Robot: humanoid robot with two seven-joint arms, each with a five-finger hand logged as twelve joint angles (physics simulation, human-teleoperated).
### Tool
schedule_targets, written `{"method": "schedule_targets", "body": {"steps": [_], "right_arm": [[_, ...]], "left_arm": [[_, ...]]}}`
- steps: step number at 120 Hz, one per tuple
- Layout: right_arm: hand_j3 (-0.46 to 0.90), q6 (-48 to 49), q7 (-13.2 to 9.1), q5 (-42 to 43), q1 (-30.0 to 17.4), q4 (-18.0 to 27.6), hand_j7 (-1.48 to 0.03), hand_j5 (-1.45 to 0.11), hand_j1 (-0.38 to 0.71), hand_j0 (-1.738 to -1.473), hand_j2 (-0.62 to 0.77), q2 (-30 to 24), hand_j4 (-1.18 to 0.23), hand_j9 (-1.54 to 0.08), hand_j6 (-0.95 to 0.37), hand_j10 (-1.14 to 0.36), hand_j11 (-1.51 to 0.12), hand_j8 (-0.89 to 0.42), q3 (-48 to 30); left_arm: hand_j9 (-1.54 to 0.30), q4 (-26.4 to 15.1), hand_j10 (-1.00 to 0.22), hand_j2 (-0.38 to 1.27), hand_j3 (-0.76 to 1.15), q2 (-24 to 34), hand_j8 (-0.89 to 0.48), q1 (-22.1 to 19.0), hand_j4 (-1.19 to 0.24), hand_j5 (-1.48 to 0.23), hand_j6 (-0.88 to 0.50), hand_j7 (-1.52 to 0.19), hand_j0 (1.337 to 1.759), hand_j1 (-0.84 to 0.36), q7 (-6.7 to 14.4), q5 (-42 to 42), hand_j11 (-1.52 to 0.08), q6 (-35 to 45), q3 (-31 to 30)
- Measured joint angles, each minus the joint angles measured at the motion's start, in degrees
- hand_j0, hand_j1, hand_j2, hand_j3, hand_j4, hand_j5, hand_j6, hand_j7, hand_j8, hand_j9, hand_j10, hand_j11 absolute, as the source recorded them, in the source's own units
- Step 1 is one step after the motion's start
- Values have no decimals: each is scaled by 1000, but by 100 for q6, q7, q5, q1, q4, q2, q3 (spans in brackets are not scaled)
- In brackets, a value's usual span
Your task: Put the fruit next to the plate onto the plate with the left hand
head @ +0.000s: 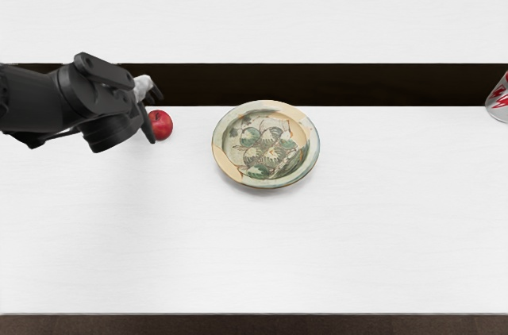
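Note:
A small red apple [161, 124] rests on the white table [254, 232], to the left of a round plate [266, 144] with a green and cream pattern. My left hand [146, 109] comes in from the left edge on a black arm and sits right at the apple's left side. Its dark fingers [148, 130] reach beside the apple, one above and one below, and they look close to it or touching. The apple stands on the table, apart from the plate. Nothing lies on the plate.
A red and white can [498, 97] shows at the right edge, cut off by the frame. A dark gap [317, 83] separates this table from a second white surface behind it.

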State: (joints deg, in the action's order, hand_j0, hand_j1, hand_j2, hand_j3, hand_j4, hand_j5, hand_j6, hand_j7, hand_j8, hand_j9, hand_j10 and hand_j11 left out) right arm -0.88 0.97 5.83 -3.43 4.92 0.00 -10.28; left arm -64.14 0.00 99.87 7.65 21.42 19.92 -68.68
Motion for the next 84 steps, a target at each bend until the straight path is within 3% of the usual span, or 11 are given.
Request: {"method": "schedule_targets", "body": {"steps": [66, 72, 80, 84], "right_arm": [[0, 0, 0, 0, 0, 0, 0, 0, -349, -1658, 0, 0, -1, 0, -1, 0, 0, -1, 0], [0, 0, 0, -1, 0, 0, 0, 0, -349, -1658, 0, 0, -1, 0, -1, 0, 0, -1, 0], [0, 0, 0, -1, 0, 0, 0, 0, -349, -1658, 0, 0, -1, 0, -1, 0, 0, -1, 0], [0, 0, 0, 0, 0, 0, 0, 0, -349, -1658, 0, 0, -1, 0, -1, 0, 0, -1, 0]], "left_arm": [[-424, 160, -327, 66, 0, 0, -327, -228, -327, -424, -327, -424, 1658, -42, 0, -239, -424, -6, 89], [-466, 185, -359, 72, 0, 0, -359, -277, -359, -467, -359, -466, 1658, -81, 0, -240, -466, -20, 99], [-648, 214, -497, 115, 0, 0, -497, -286, -497, -648, -497, -648, 1658, -236, 5, -176, -647, -112, 135], [-725, 225, -553, 122, 0, 0, -552, -284, -534, -720, -467, -725, 1657, -269, 8, -149, -724, -171, 156]]}}
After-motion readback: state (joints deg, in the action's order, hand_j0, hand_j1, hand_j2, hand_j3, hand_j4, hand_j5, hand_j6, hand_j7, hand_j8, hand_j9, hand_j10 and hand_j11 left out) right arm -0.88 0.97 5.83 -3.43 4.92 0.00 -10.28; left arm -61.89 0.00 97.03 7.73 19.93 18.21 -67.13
